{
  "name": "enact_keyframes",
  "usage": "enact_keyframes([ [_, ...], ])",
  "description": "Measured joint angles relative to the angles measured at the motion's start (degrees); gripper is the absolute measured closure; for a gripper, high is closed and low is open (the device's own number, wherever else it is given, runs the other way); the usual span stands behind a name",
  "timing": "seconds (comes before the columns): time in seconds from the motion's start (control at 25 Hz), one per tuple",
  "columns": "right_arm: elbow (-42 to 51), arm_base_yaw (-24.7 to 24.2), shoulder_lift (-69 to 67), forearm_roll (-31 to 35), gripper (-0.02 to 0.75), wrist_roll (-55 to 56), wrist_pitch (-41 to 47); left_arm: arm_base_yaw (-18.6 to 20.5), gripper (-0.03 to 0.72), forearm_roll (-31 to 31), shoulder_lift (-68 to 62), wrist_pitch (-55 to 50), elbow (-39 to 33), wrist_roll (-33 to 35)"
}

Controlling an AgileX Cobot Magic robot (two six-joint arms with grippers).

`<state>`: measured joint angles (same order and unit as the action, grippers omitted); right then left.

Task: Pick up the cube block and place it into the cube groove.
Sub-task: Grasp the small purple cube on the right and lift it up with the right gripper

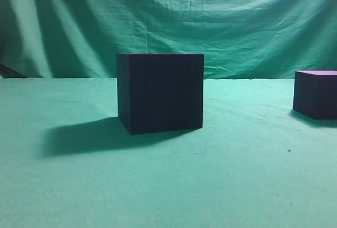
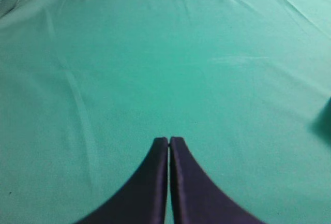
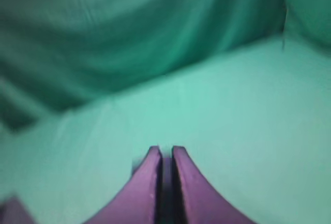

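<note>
Exterior view: the cube groove (image 1: 160, 92) stood mid-table on green cloth (image 1: 158, 186); the cube block (image 1: 316, 94) sat well apart at right, farther back. Left gripper (image 2: 169, 140) and right gripper (image 3: 165, 150) were clenched, empty.

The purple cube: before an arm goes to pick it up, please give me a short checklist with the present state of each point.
1. Purple cube free and resting on the green cloth: ok.
2. Cube fully in view: not ok, cut by the right edge of the exterior view.
3. Dark box standing apart from the cube: ok.
4. Box opening visible: cannot tell.
5. Right gripper open for grasping: not ok, fingertips nearly together, holding nothing.
6. Left gripper out of the way: ok, shut over bare cloth.
</note>
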<state>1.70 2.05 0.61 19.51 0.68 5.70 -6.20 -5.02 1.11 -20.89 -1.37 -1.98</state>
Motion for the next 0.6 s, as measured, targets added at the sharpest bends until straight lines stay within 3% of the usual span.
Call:
enact_keyframes([
  [0.12, 0.0, 0.0, 0.0, 0.18, 0.69, -1.64, -10.63, 0.0, 0.688, 0.0, 0.0, 0.0, 0.0, 0.0],
  [0.2, 0.0, 0.0, 0.0, 0.18, 0.69, -2.51, -12.47, 0.0, 0.688, 0.0, 0.0, 0.0, 0.0, 0.0],
  [0.36, -2.88, 0.0, -1.25, -1.15, 0.69, -6.7, -5.85, 0.0, 0.688, 0.0, 0.0, 0.0, 0.0, 0.0],
  [0.6, -12.76, 0.0, -14.9, -2.39, 0.69, -14.72, 7.57, 0.0, 0.688, 0.0, 0.0, 0.0, 0.0, 0.0],
])
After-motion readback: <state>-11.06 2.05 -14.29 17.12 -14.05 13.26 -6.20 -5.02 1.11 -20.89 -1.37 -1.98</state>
